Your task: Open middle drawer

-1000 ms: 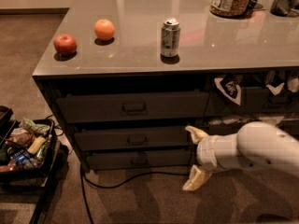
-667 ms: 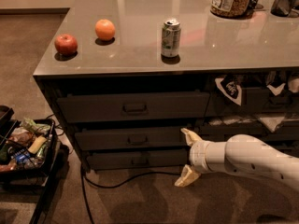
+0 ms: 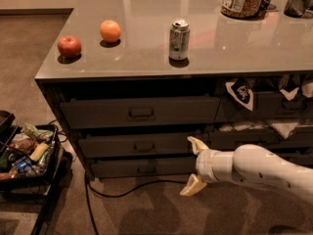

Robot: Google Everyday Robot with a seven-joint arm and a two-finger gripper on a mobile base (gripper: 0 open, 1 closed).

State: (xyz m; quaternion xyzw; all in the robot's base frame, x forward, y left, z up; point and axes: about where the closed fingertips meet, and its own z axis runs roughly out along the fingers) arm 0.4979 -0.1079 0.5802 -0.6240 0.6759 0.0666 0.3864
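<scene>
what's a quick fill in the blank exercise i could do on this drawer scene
1. The gripper hangs low in front of the cabinet, its two fingers ___.
2. In the picture it sits to the ___ of the handle on the middle drawer, not touching it.
3. On the countertop, the fruit nearest the soda can is the ___.
Missing words: open; right; orange.

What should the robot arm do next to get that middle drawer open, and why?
Probably move the gripper left and slightly up to the handle of the middle drawer: its fingers are open, but it sits well right of that handle.
</scene>
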